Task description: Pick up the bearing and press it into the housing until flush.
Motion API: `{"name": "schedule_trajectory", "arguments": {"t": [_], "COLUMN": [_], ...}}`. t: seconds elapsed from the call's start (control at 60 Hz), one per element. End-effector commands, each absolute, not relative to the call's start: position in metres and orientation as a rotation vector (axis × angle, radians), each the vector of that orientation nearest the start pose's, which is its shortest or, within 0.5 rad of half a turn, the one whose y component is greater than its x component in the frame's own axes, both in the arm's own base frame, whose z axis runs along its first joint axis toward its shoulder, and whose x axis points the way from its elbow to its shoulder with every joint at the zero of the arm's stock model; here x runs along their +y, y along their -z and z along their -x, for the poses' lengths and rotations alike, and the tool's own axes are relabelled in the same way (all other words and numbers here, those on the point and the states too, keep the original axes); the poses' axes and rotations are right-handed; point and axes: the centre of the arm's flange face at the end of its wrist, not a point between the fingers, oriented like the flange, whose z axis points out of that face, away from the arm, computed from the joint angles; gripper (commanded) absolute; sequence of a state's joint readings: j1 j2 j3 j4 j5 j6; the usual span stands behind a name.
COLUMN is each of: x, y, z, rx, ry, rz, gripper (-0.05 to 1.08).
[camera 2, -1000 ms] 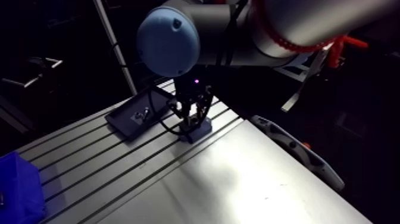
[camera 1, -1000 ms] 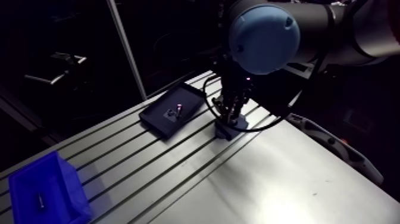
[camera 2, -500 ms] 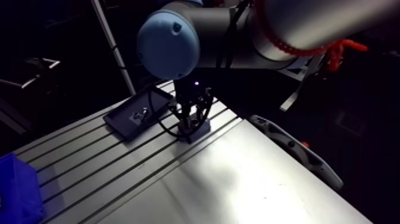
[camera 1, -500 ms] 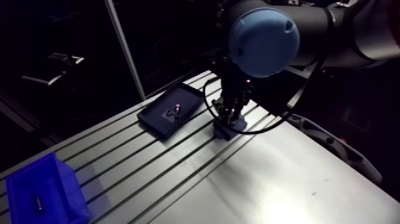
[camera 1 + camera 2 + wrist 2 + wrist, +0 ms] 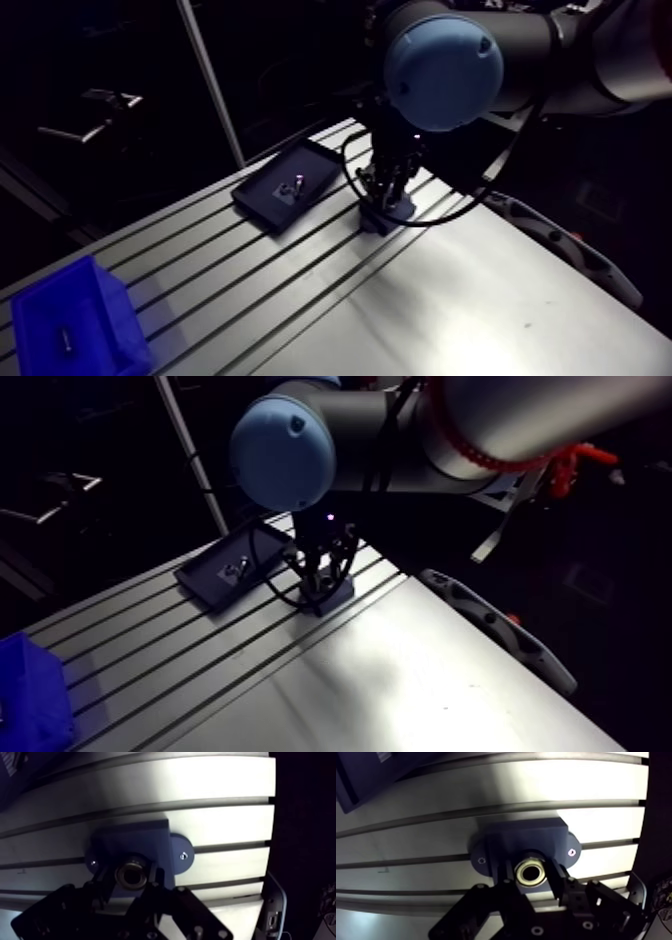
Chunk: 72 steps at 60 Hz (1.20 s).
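Gripper: seen in the wrist view, it is closed on the bearing. The two black fingers stand apart only by the width of the ring and press on it from both sides.
Bearing: a small metal ring with a dark hole in the middle. It is held between the fingertips and sits at the round opening of the housing. I cannot tell whether its face is level with the housing.
Housing: a dark blue block directly under the gripper, lying flat on the table. It has a rounded ear on each side, and each ear carries one small screw. The raised middle part holds the opening with the ring.
Table: bright aluminium with long parallel slots. The housing lies across two of them. In the arm view the slotted part is on the side of the tray, and the part nearer to the camera is smooth.
Tray: black, flat and rectangular, on the slotted part of the table, near the housing but not touching it. A few small parts lie inside, too small to name.
Bin: blue, open on top, at the table's corner, well apart from the gripper and the tray. One small dark object lies on its floor.
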<state>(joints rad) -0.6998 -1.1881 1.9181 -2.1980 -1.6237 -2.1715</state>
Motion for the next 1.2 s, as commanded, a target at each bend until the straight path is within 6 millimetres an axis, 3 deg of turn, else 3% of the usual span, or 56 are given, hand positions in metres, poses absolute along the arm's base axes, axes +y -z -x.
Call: {"name": "schedule_trajectory", "arguments": {"t": [0.017, 0.883, 0.917, 0.933, 0.95, 0.967, 0.983, 1.0, 1.083, 1.2], "x": [0.250, 0.251, 0.251, 0.251, 0.251, 0.252, 0.252, 0.252, 0.252, 0.254], "y": [-0.184, -0.182, -0.182, -0.183, -0.183, -0.184, -0.184, -0.184, -0.189, -0.194], "z": [0.496, 0.498, 0.498, 0.498, 0.498, 0.498, 0.498, 0.498, 0.499, 0.499], "rx": [3.025, 3.025, 3.025, 3.026, 3.026, 3.026, 3.026, 3.028, 3.036, 3.043], "ry": [0.030, 0.030, 0.030, 0.029, 0.029, 0.028, 0.028, 0.029, 0.020, 0.015], "rz": [-0.146, -0.146, -0.146, -0.146, -0.146, -0.146, -0.146, -0.146, -0.145, -0.145], "gripper": [0.62, 0.61, 0.58, 0.45, 0.45, 0.26, 0.26, 0.12, 0.02, 0.01]}}
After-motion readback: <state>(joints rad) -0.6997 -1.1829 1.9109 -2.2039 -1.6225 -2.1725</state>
